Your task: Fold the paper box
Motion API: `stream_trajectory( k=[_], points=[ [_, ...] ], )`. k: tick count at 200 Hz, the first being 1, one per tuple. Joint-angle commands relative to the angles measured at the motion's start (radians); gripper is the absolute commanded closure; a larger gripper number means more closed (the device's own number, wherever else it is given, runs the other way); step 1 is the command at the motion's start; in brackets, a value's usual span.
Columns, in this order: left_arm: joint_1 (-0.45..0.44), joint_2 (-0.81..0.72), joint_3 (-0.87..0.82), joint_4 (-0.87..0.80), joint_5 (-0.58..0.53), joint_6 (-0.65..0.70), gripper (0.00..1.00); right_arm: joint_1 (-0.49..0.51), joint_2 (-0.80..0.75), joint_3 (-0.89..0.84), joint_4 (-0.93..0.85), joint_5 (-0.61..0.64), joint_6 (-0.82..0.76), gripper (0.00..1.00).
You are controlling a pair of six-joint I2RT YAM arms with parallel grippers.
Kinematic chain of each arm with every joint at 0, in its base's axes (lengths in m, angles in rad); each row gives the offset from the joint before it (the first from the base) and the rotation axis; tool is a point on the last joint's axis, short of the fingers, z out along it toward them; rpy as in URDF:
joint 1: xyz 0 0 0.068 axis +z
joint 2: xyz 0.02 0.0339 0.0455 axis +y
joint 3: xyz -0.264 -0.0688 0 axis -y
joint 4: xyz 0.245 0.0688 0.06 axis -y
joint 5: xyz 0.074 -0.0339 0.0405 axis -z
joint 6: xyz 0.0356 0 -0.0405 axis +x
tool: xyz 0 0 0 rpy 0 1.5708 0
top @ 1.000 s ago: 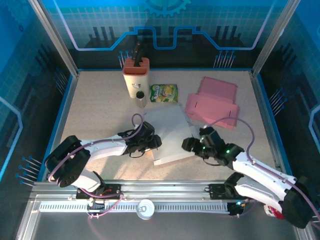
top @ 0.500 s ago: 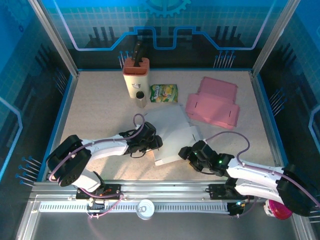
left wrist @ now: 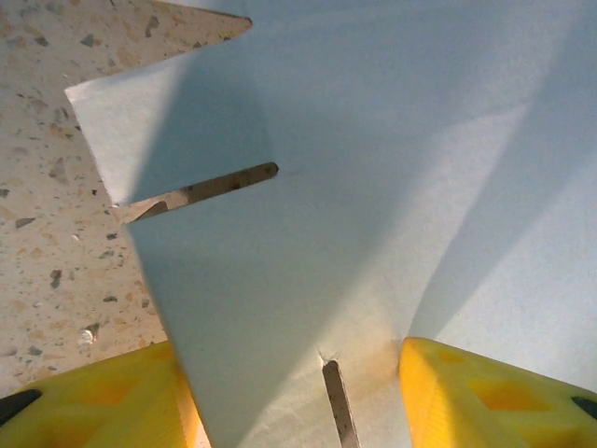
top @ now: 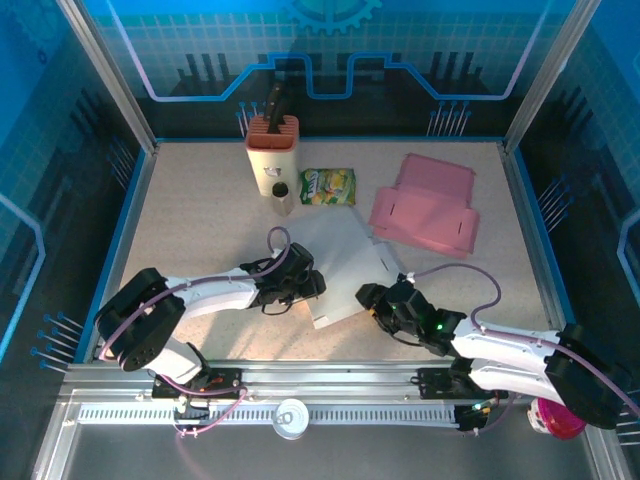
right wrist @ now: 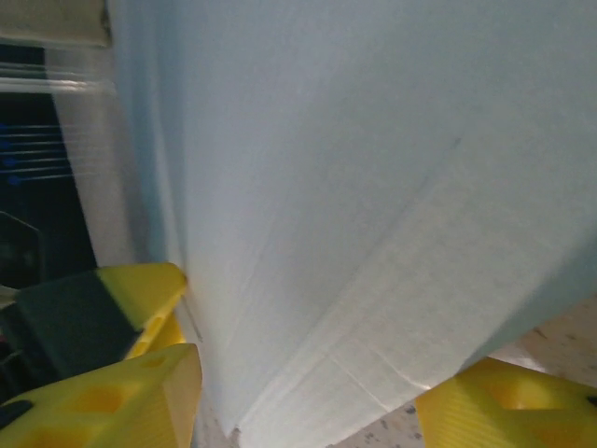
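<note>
Speckled table (top: 200,220) held a pale box (top: 340,262), left gripper (top: 310,287) at its nine o'clock, right gripper (top: 368,300) at five, both spread astride its edges.

Overhead rear view, wrist close-ups on paper (left wrist: 373,187)

Pale grey paper box (top: 340,265), pink box (top: 425,210), speckled beige table (top: 200,230)

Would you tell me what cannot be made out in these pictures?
- Top view: the packet label, too small to read.
- Top view: the right gripper fingertips, hidden under its wrist.
- Right wrist view: the paper sheet outline, cut off by the edges and blurred.
</note>
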Motion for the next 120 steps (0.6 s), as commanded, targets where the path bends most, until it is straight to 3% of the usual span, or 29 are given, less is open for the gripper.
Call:
stream_trajectory(
  k=[1, 39, 109, 120],
  points=[
    [-0.008, 0.015, 0.034, -0.032, 0.003, 0.007, 0.43, 0.002, -0.03, 0.015, 0.073, 0.052, -0.016, 0.41],
    [-0.008, 0.028, 0.045, -0.032, 0.008, 0.011, 0.43, 0.001, -0.074, 0.022, 0.046, 0.085, -0.046, 0.47],
    [-0.007, 0.022, 0.048, -0.034, 0.013, 0.015, 0.43, -0.017, -0.02, 0.071, 0.064, 0.101, -0.086, 0.73],
    [-0.009, 0.02, 0.048, -0.036, 0.016, 0.016, 0.44, -0.02, -0.007, 0.079, 0.073, 0.104, -0.095, 0.81]
  ],
)
